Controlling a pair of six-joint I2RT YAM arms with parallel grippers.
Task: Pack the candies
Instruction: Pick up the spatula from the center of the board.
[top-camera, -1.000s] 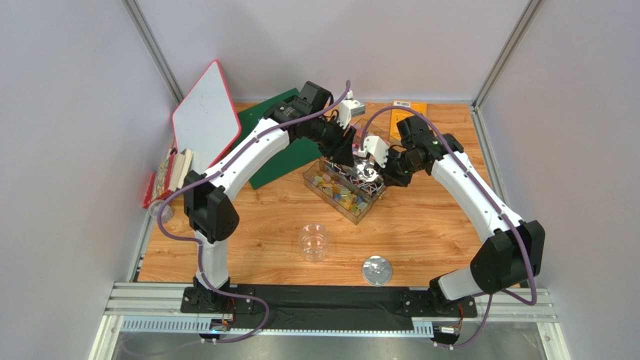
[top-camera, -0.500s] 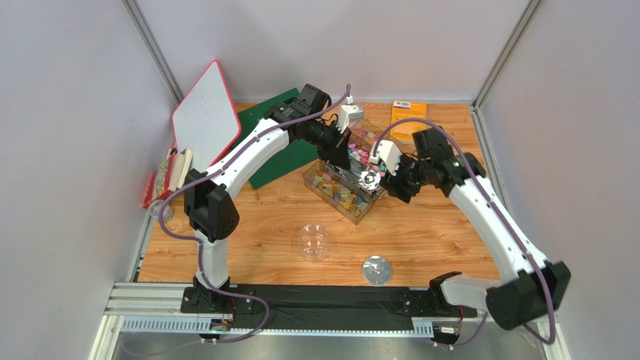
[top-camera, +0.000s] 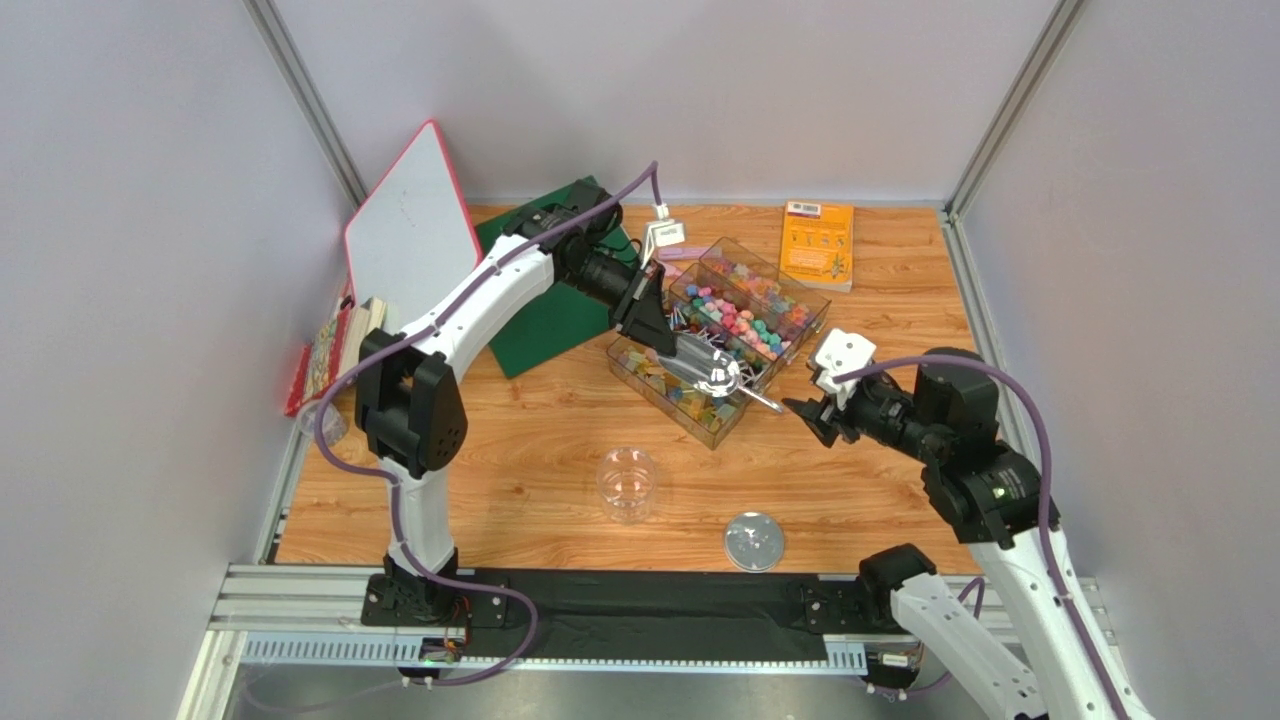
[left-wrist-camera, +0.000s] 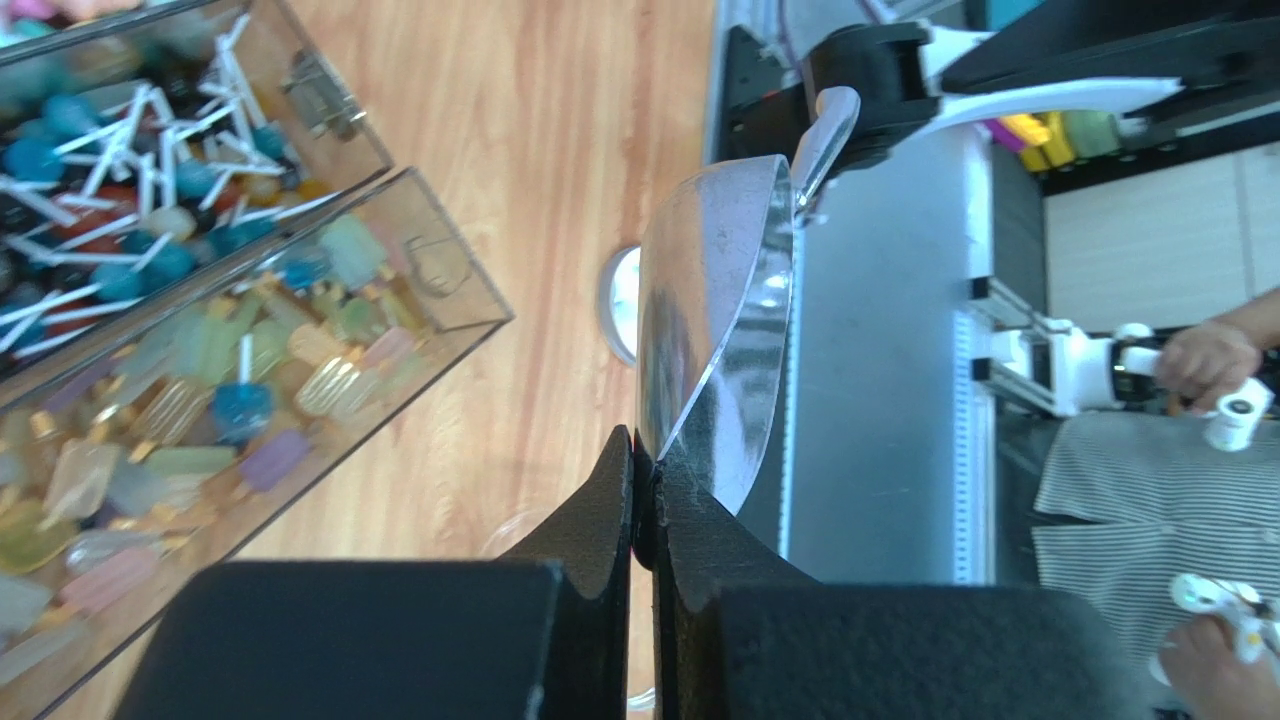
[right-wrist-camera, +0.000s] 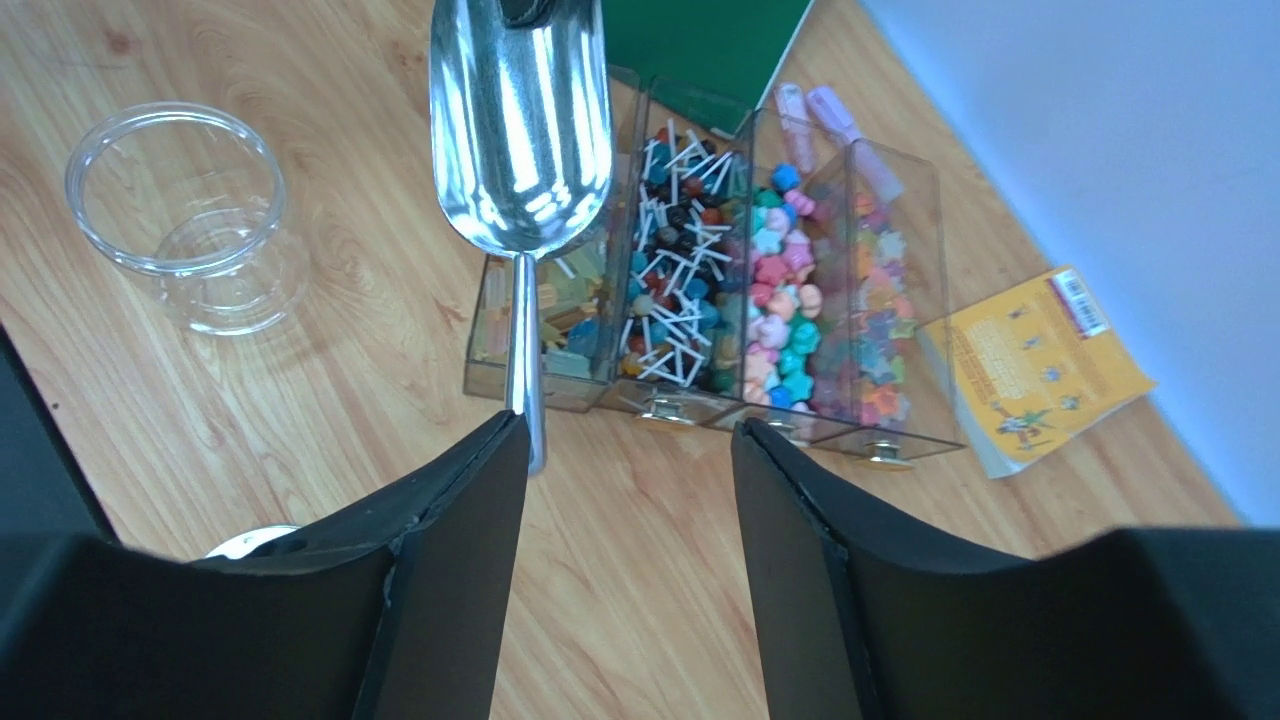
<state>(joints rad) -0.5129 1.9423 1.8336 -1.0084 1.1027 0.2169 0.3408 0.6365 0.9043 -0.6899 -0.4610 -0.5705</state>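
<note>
The candies (top-camera: 736, 312) fill a clear compartment box (top-camera: 679, 402) in the middle of the table; the left wrist view also catches these candies (left-wrist-camera: 150, 375), some on thin white sticks. My left gripper (top-camera: 676, 345) is shut on the back rim of an empty metal scoop (top-camera: 718, 372), held over the box's near-left compartment. In the left wrist view the gripper (left-wrist-camera: 649, 465) pinches the scoop's edge (left-wrist-camera: 721, 330). My right gripper (top-camera: 812, 413) is open, just off the handle's end. Its view shows the scoop (right-wrist-camera: 519, 120), candies (right-wrist-camera: 751, 285) and the open gripper (right-wrist-camera: 628, 450).
An open clear jar (top-camera: 628, 483) stands near the front, its lid (top-camera: 754, 542) to the right. An orange booklet (top-camera: 819, 243) lies at the back right, a green mat (top-camera: 544, 293) and a red-edged white board (top-camera: 409, 233) at the back left.
My right gripper opened, let go of the scoop's handle and drew back toward the near right. My left gripper shut on the scoop's rim and now carries it alone.
</note>
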